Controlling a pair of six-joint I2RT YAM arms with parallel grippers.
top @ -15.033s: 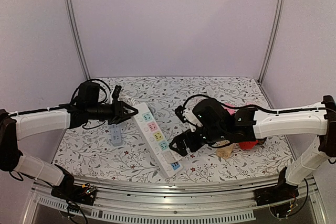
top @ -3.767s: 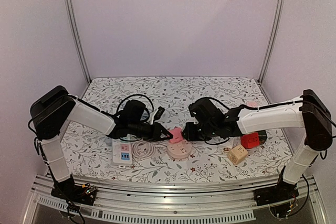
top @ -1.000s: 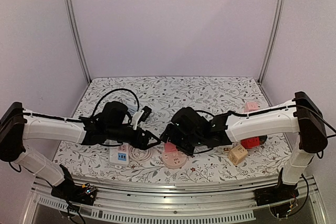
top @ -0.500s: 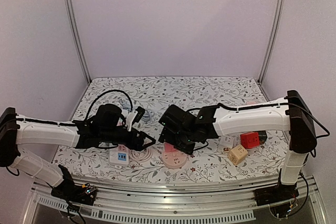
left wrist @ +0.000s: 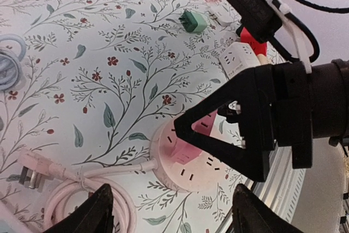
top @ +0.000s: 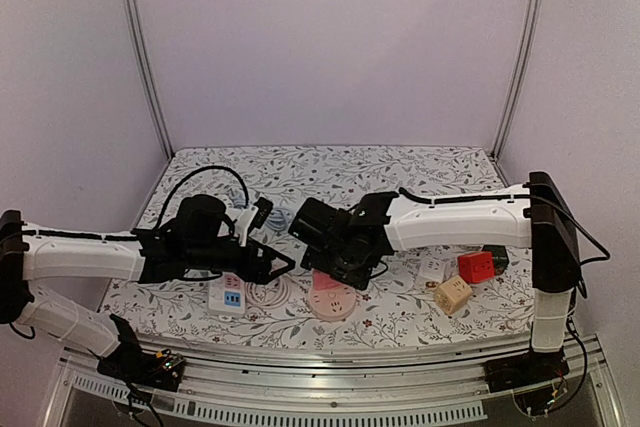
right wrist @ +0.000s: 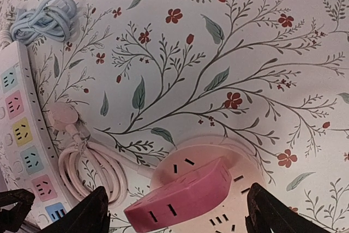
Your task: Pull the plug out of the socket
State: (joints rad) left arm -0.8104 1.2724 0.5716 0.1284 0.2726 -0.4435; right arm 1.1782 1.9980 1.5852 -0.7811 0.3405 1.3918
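So the right gripper (right wrist: pixel 181 214) sits wide open around the plug (right wrist: pixel 185 189) on the socket (right wrist: pixel 218 148), bottom centre, no grip; left gripper (left wrist: pixel 174 211) gaping, empty too.

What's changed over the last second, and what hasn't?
The right hand swung left and hangs open above the plug. The left hand drew back to the left, also open. Nothing was taken hold of or let go. The plug stayed seated in the round socket, and neither the socket nor the strip moved.
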